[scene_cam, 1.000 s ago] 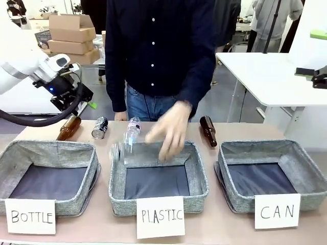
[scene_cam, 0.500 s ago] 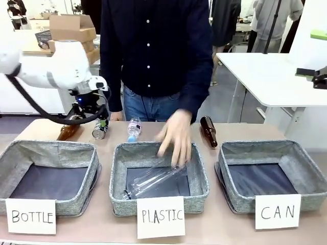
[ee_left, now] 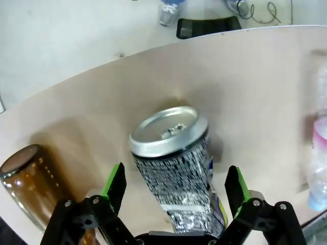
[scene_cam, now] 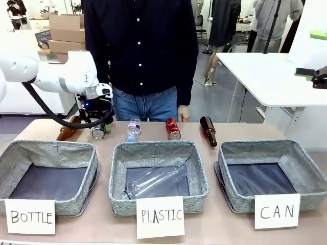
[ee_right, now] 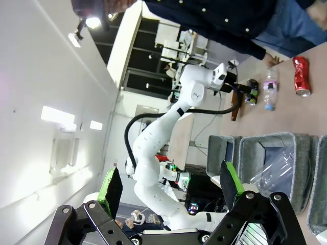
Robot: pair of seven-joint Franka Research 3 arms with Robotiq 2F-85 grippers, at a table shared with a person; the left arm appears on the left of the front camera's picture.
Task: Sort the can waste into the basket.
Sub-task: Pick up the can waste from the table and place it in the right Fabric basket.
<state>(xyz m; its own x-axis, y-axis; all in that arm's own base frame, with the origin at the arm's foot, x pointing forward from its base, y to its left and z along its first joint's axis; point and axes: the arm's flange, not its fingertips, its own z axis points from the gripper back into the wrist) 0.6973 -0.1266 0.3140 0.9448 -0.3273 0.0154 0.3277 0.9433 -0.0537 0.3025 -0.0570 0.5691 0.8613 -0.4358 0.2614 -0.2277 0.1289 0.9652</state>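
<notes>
A dark can (scene_cam: 97, 133) with blue and yellow print lies on its side at the far left of the table. My left gripper (scene_cam: 99, 126) hangs right over it. In the left wrist view the dark can (ee_left: 176, 158) sits between the open green-padded fingers (ee_left: 115, 181), with a gap on each side. A red can (scene_cam: 172, 128) lies at the far middle of the table, also seen as the red can (ee_right: 300, 76). The CAN basket (scene_cam: 265, 146) stands at the right with its white sign (scene_cam: 277, 211). My right gripper (ee_right: 169, 188) is open, well above the table, holding nothing.
Brown bottles lie at the far left (scene_cam: 68, 127) and right of the red can (scene_cam: 208, 130). A small clear bottle (scene_cam: 133, 128) lies between the cans. The PLASTIC basket (scene_cam: 159, 204) holds a crushed clear bottle (scene_cam: 153, 181). The BOTTLE basket (scene_cam: 48, 149) is at the left. A person stands at the far edge.
The person's hand dropped the clear bottle into the PLASTIC basket and drew back, uncovering the red can. My left arm swung right and down over the dark can.
</notes>
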